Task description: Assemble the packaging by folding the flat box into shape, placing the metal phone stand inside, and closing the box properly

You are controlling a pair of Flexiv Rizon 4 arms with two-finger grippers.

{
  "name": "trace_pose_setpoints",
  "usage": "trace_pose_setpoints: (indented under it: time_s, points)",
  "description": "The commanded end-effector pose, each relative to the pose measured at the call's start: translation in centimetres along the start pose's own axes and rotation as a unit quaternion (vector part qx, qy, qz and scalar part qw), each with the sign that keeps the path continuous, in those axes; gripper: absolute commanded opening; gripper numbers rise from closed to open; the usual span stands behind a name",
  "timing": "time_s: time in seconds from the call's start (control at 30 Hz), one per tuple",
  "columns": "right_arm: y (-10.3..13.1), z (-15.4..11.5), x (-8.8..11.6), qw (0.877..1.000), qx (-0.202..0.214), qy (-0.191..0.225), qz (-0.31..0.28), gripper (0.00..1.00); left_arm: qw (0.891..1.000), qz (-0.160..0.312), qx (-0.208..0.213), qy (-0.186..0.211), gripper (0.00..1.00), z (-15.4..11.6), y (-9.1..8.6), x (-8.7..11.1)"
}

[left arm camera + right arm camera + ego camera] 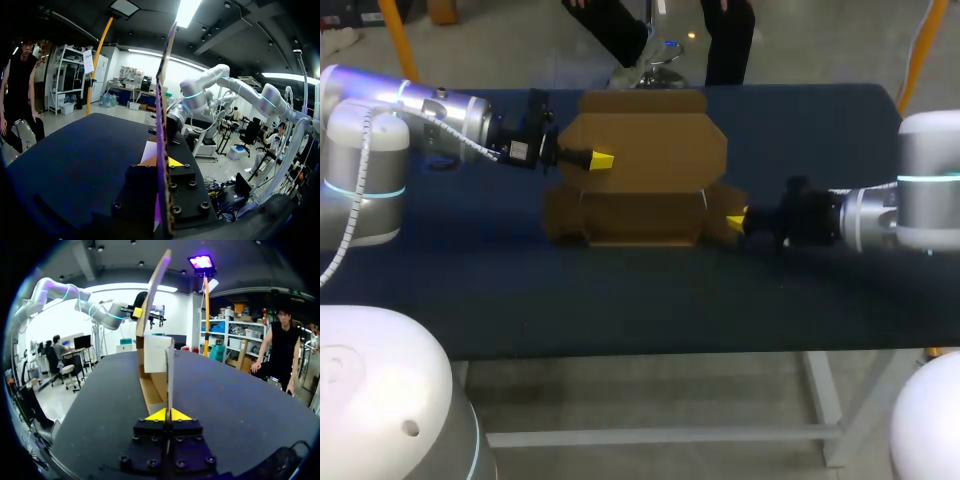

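Note:
A flat brown cardboard box [642,150] lies partly unfolded at the middle of the dark blue table [620,300]. My left gripper [603,160] comes in from the left and is shut on the box's upper panel. In the left wrist view that panel [162,100] stands edge-on between the yellow tips of the left gripper [161,161]. My right gripper [735,221] is at the box's right end, shut on a thin side flap. The right wrist view shows this flap [170,375] pinched between the right gripper's [167,414] tips. No phone stand is in view.
Bare table surface stretches in front of the box towards the near edge and out to both sides. The box's back flap [642,101] reaches close to the table's far edge.

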State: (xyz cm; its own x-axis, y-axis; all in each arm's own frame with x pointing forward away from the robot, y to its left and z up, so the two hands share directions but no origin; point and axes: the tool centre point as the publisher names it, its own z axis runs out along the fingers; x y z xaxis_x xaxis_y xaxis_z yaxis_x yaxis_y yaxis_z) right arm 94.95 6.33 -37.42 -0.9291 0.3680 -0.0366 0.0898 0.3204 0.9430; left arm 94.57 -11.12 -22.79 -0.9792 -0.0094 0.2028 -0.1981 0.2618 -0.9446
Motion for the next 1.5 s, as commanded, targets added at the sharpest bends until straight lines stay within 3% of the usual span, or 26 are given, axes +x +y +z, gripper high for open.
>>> trace_pose_setpoints:
  time_s: [0.03, 0.8, 0.93, 1.0, 1.03, 1.5]
  points:
    - [0.1, 0.4, 0.6, 1.000, 0.001, -0.007, 0.001, 0.00, 1.000, 0.000, -0.002, 0.001, 0.00, 0.1, 0.2, -0.1]
    - [0.2, 1.3, 2.4, 0.997, 0.005, -0.064, 0.034, 0.00, 1.000, 0.000, -0.002, 0.001, 0.00, 0.1, 0.2, -0.1]
    - [0.4, 1.5, 2.8, 0.997, 0.004, -0.071, 0.037, 0.12, 1.000, 0.000, -0.002, 0.001, 0.00, 0.1, 0.2, -0.1]
    - [0.5, 1.6, 3.0, 0.996, 0.003, -0.078, 0.042, 0.29, 1.000, 0.000, -0.002, 0.001, 0.00, 0.1, 0.2, -0.1]
    - [0.5, 1.6, 3.1, 0.996, 0.003, -0.080, 0.044, 0.31, 1.000, 0.000, -0.002, 0.001, 0.00, 0.1, 0.2, -0.1]
    - [0.6, 2.2, 5.2, 0.994, 0.011, -0.094, 0.055, 0.34, 1.000, 0.000, -0.002, 0.001, 0.00, 0.1, 0.2, -0.1]
